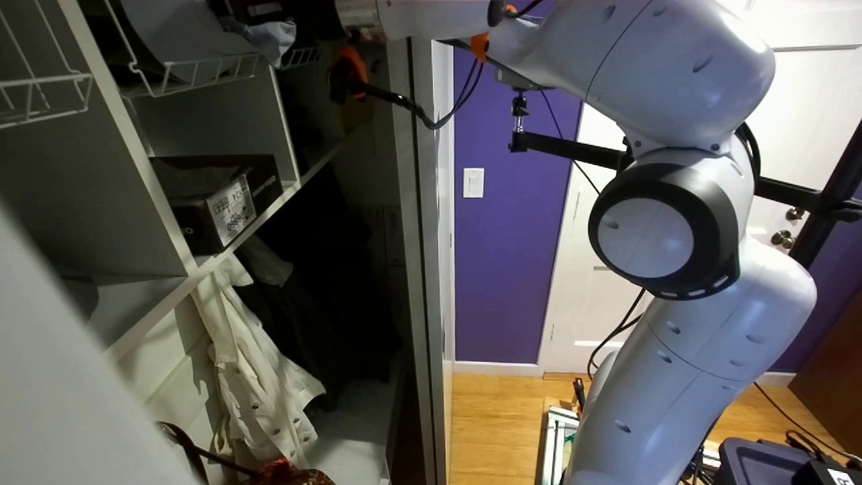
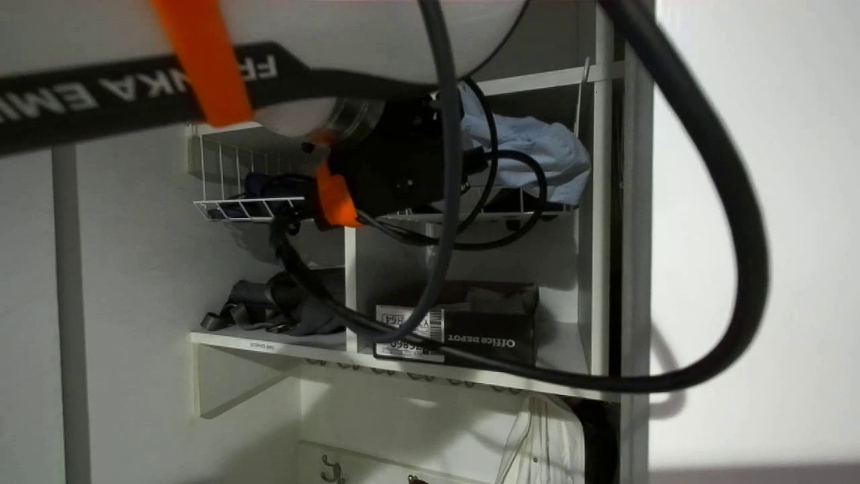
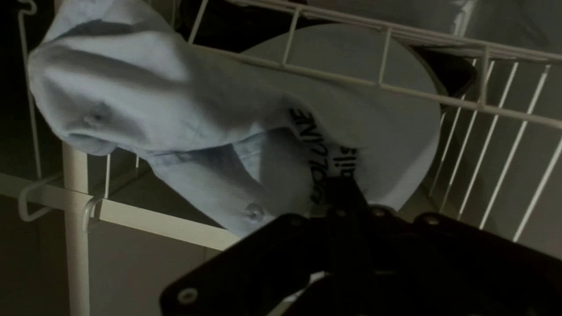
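My gripper is dark, and its fingers are together in the wrist view. Nothing is visible between them. The fingertips overlap a pale blue cloth hat with black lettering; I cannot tell whether they touch it. The hat lies in a white wire basket, and its soft buttoned part hangs over the basket's front rail. The hat also shows in both exterior views. In an exterior view the black gripper body is in front of the baskets, with its fingertips hidden.
An Office Depot box stands in the cubby below the basket. A grey bag lies on the shelf beside it. A white jacket hangs below. The closet door frame stands beside the arm. A thick black cable loops from the arm.
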`<action>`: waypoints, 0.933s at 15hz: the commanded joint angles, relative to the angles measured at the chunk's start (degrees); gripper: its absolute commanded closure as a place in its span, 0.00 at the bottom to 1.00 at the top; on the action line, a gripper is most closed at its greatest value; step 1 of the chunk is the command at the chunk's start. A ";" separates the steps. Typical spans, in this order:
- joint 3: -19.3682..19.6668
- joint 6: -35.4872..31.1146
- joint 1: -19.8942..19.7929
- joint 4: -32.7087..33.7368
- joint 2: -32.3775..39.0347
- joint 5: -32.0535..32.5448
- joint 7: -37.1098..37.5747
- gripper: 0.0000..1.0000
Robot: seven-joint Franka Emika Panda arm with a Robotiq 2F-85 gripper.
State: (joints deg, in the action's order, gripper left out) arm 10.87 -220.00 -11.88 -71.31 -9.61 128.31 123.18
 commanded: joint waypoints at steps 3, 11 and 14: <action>0.32 5.17 2.48 1.67 3.25 -3.49 -6.95 1.00; -0.19 4.86 4.66 3.39 6.41 -6.66 -12.47 1.00; -0.54 4.34 5.10 4.80 7.87 -6.59 -13.08 1.00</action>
State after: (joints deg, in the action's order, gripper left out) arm 10.65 -215.34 -7.47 -69.80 -4.60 123.30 111.77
